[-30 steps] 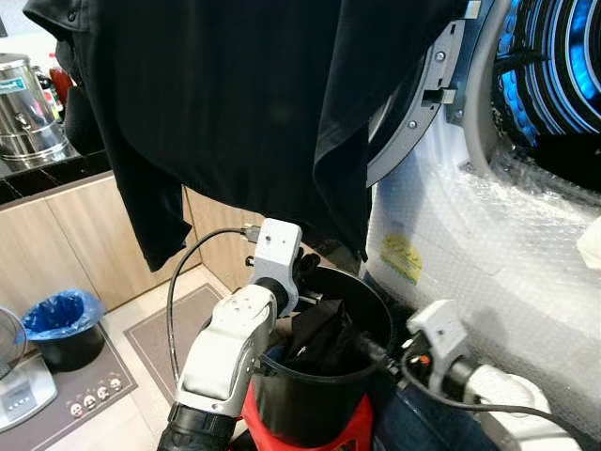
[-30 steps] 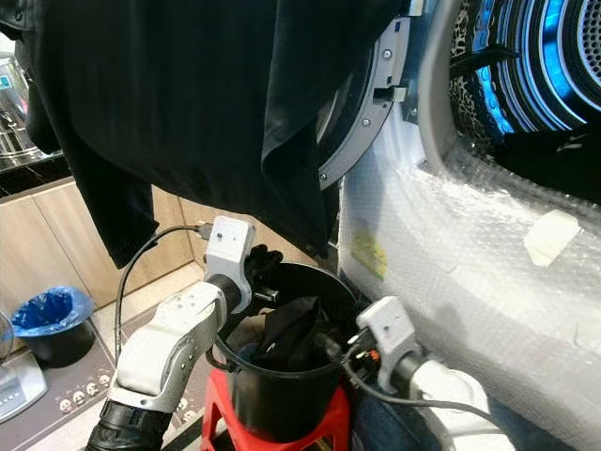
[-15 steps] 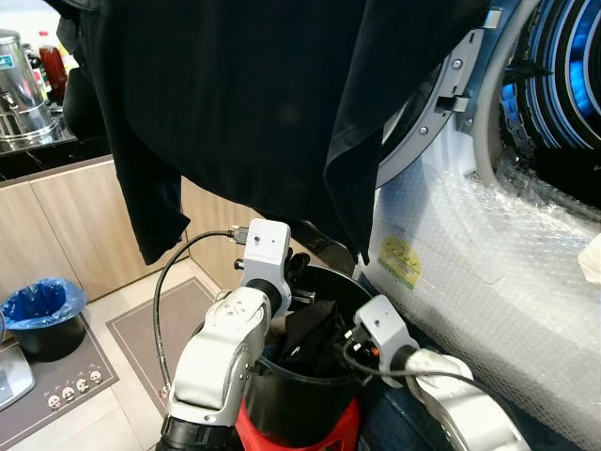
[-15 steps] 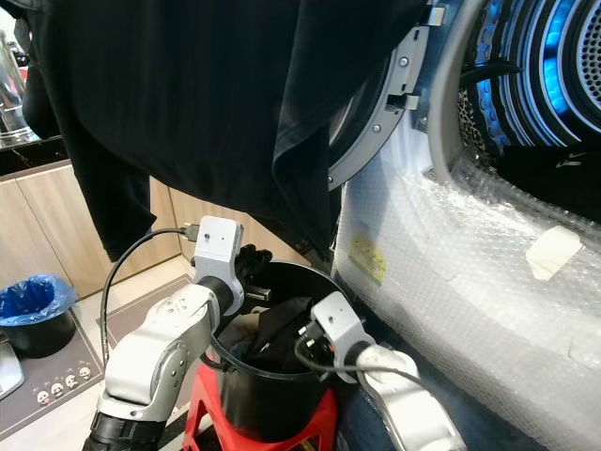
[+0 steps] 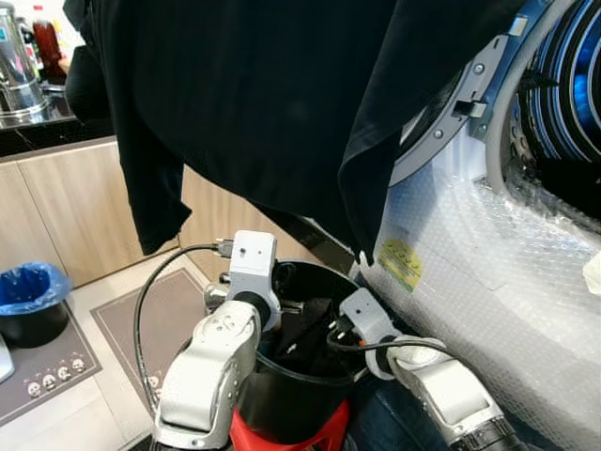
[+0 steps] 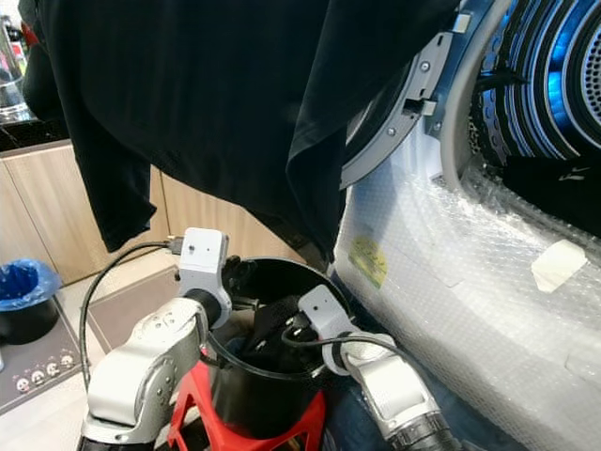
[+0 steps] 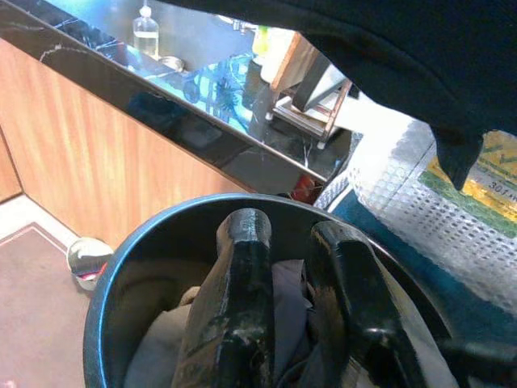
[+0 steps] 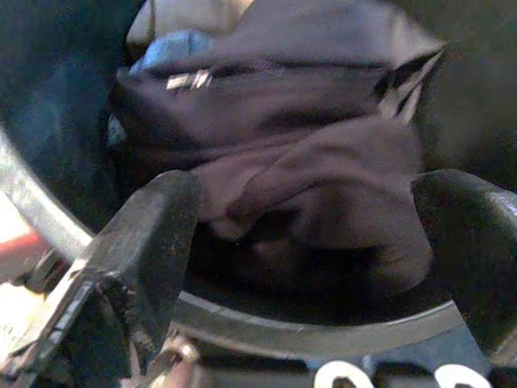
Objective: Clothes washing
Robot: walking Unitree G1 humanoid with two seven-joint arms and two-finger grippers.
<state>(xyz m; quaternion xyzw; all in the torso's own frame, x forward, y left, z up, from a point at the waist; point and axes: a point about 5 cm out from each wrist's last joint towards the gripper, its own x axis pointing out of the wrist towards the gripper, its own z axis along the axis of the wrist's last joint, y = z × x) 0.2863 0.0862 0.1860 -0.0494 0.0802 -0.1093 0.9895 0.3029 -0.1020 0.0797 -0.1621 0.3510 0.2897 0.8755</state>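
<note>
A black bucket stands on a red stool and holds crumpled dark clothes. My right gripper reaches in over the bucket's right rim. It is open wide, with a dark garment lying just beyond its fingers. My left gripper hovers over the bucket's left rim, its fingers almost together and holding nothing. A large black shirt hangs above, draped over the washer's open door.
The washing machine's drum glows blue at the right, its front wrapped in bubble wrap. Wooden cabinets run along the left, with a blue-lined bin and a grey mat on the floor.
My right gripper has moved from beside the bucket's right side in over its rim, above the clothes. The left gripper stays at the rim. The camera has shifted.
</note>
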